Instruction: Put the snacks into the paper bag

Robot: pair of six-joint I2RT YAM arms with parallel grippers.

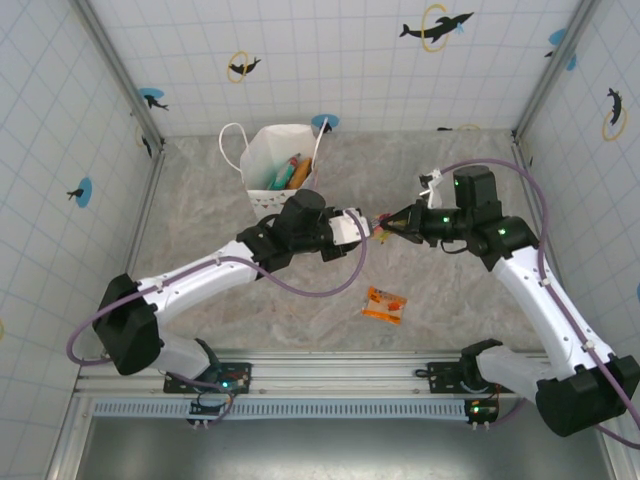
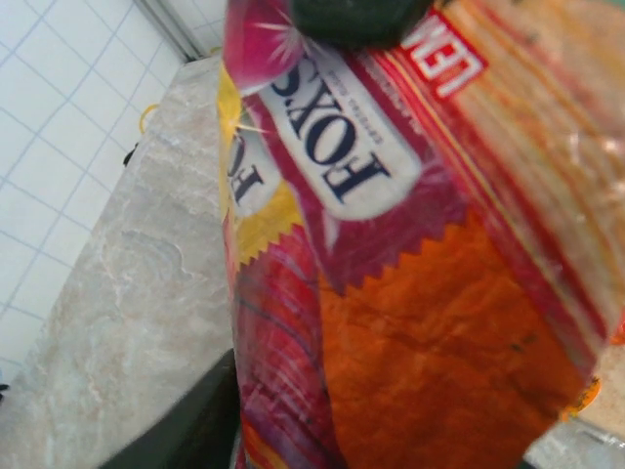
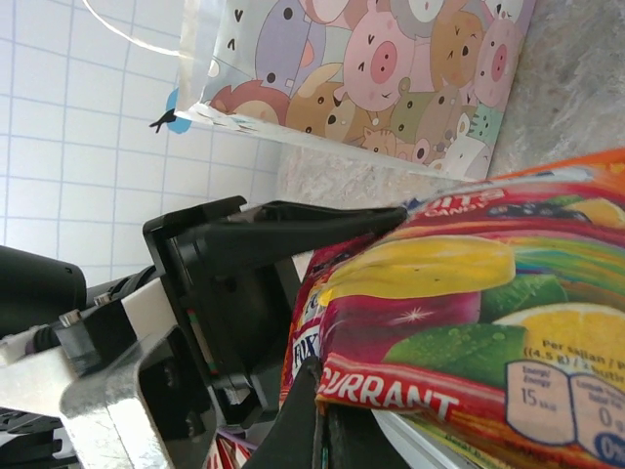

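Red-yellow FOX'S packet hangs mid-table, clamped in right gripper, long axis running across toward left gripper, whose jaws straddle its other end (bite cannot be told), with paper bag just behind the left arm, the nearer one.

You've got the paper bag upright at back-centre: white w/ cartoon animals, mouth open, a few packets poking out. The red-yellow FOX'S packet is up off the table, right of the bag. The small orange packet lies flat nr front, well apart.
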